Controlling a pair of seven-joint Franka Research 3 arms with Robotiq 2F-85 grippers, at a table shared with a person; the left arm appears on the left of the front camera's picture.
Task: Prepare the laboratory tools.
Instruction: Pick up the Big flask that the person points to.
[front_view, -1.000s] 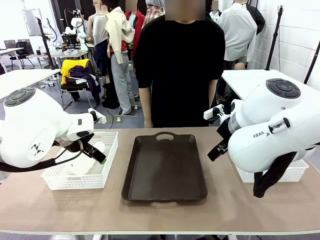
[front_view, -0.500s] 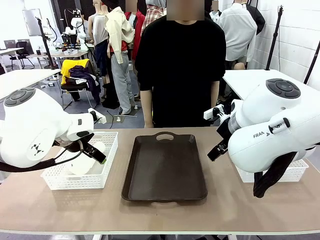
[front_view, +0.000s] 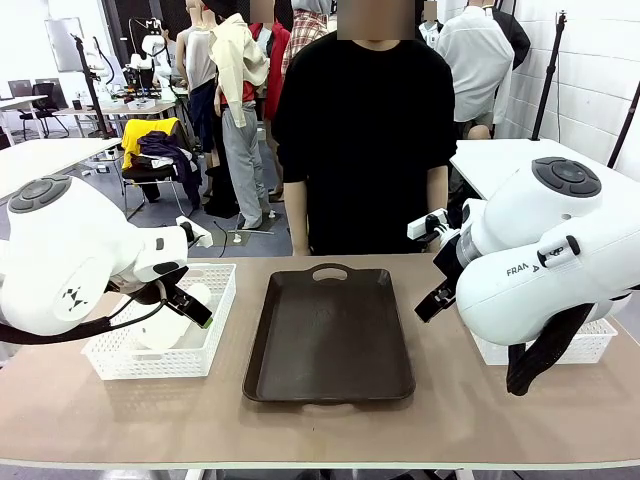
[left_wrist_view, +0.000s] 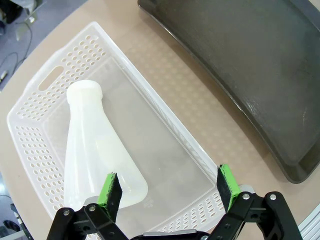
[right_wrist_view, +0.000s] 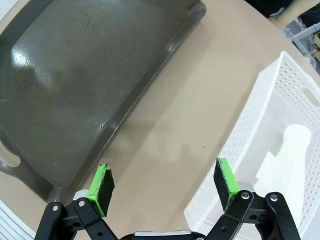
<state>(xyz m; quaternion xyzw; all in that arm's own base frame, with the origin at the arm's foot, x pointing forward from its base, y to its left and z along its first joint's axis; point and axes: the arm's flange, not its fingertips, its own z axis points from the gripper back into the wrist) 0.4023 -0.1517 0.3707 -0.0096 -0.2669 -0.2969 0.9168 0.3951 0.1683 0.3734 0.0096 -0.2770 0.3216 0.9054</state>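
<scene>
Front view: looking across a tan table (front_view: 320, 430) toward a person (front_view: 365, 140) in a black shirt standing at the far edge. Finding a dark brown tray (front_view: 330, 335) lying at mid-table, flanked by a left basket (front_view: 120, 362) and a right basket (front_view: 592, 345), both white mesh. Spotting the left flask (front_view: 160, 328) resting inside the left basket, partly hidden behind the left arm (front_view: 60, 255) bending down over it. Noting the right arm (front_view: 540, 260) hunching over the right basket.

Left wrist view: peering down along the left gripper (left_wrist_view: 168, 184), jaws spread wide and gripping nothing. Seeing the left flask lying on its side in the basket, neck pointing away from the fingers, wide base just beside one green pad (left_wrist_view: 111, 187) and off-centre from the gap. Unable to tell whether pad and flask are touching.

Right wrist view: peering down along the right gripper (right_wrist_view: 162, 185), jaws likewise spread wide and empty, hanging over bare table between tray and right basket. Seeing the right flask (right_wrist_view: 292, 155) lying in that basket, off to one side, outside the gap between the fingers.
</scene>
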